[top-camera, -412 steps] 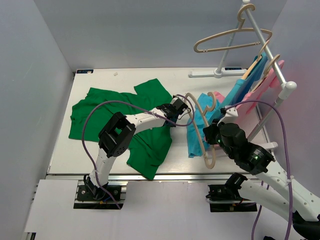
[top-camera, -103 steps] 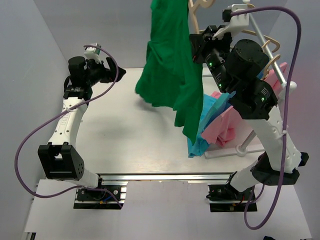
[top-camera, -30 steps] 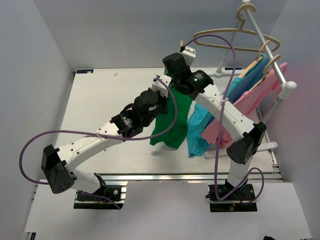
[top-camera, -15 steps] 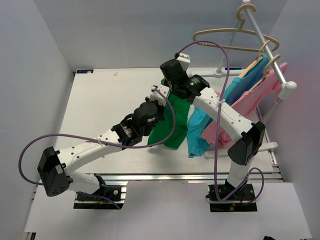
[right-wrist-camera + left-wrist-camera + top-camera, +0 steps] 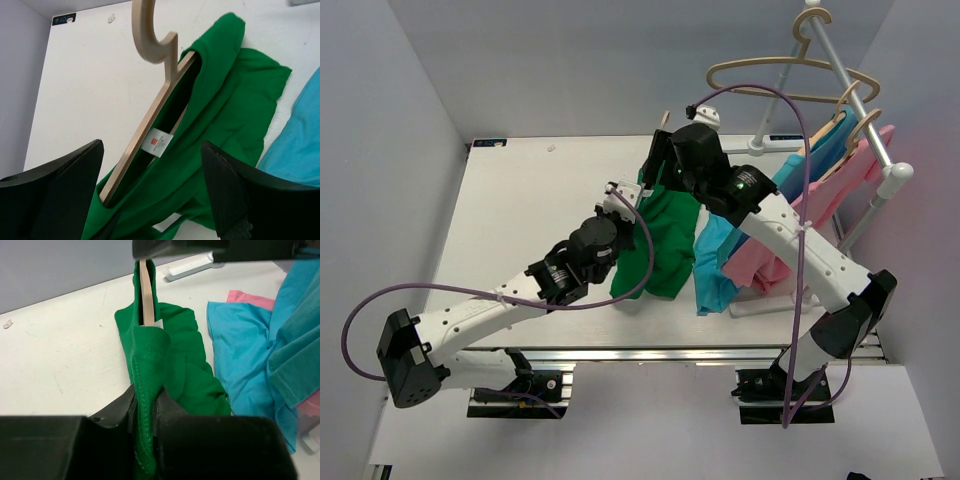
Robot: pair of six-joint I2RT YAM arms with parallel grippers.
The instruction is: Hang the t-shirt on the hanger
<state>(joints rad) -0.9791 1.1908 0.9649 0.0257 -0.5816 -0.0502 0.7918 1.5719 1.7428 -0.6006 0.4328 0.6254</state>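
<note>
The t-shirt [image 5: 665, 235] hung over the middle of the table [image 5: 510, 200], well apart from the left edge and just beside a light blue garment [image 5: 715, 265] on its right, with its lower folds resting on the tabletop. The hanger [image 5: 150, 117] stood steeply tilted inside the collar, hook uppermost. The left gripper [image 5: 145, 402], reaching up from below, pinched a stitched edge of the t-shirt. The right gripper [image 5: 151, 145], arched over from above, had its jaws spread wide, clear of the hanger.

Two arms of white tubular links joined by black cylindrical joint housings: left arm [image 5: 485, 305], right arm [image 5: 815, 245]. A purple cable [image 5: 807, 170] loops loosely along each. Broad matte black fingers [image 5: 50, 195]. Black bases [image 5: 520, 385] bolted to a metal rail.
</note>
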